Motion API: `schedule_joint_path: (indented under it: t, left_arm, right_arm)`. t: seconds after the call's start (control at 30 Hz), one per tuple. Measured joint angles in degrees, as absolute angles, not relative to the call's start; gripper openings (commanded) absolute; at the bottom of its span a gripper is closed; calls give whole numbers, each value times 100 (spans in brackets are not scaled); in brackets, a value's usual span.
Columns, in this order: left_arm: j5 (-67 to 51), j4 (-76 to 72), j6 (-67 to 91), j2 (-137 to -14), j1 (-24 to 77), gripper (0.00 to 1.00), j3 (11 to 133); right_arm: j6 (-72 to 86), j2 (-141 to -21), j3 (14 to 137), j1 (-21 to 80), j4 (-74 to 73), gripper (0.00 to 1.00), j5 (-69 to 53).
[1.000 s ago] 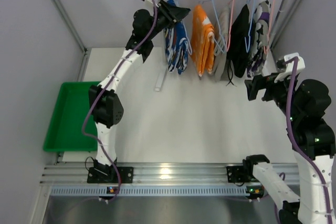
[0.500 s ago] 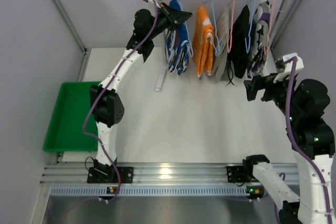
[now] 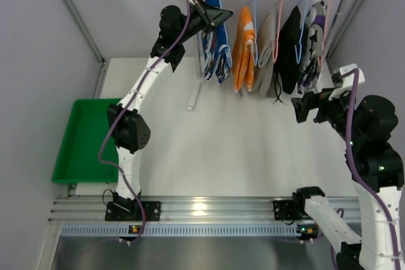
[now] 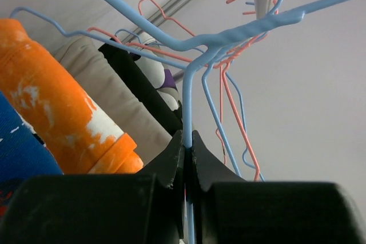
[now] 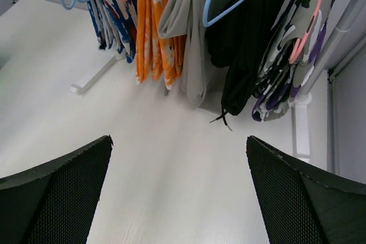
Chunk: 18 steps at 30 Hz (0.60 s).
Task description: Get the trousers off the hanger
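Note:
Several trousers hang on wire hangers from a rail at the back. The blue patterned trousers [image 3: 215, 45] hang leftmost, then the orange trousers [image 3: 243, 49] and the grey trousers [image 3: 266, 52]. My left gripper [image 3: 218, 14] is raised to the rail and shut on the light blue hanger [image 4: 189, 112] that carries the blue trousers; its wire runs between the closed fingertips. The orange trousers [image 4: 63, 115] lie just beside it. My right gripper [image 3: 302, 107] is open and empty, low on the right, facing the garments [image 5: 194, 32] from a distance.
A black garment [image 3: 290, 42] and a purple-and-white patterned one [image 3: 314, 39] hang further right. A green tray [image 3: 82, 140] lies on the table at the left. The rack's white foot [image 3: 193, 93] rests under the blue trousers. Grey walls close in both sides.
My left gripper has shifted right and up along the rail with the blue hanger. The blue trousers have swung slightly right, and the orange ones' hanger has swung left. The right gripper has edged slightly left.

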State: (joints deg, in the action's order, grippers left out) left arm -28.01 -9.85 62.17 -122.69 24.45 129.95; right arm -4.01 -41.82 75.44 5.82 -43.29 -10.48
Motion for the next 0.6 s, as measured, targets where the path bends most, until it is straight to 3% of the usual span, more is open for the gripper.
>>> schedule_joint_path:
  t: [0.37, 0.6]
  left_arm:
    - [-3341, -613, 6191, -10359, 2462, 0, 10728]
    - [-3516, -408, 5951, -8956, 2523, 0, 9684]
  right_arm:
    - [102, -4676, 8490, 582, -4261, 99, -1942]
    - [753, -5234, 9013, 582, -4080, 91, -2845]
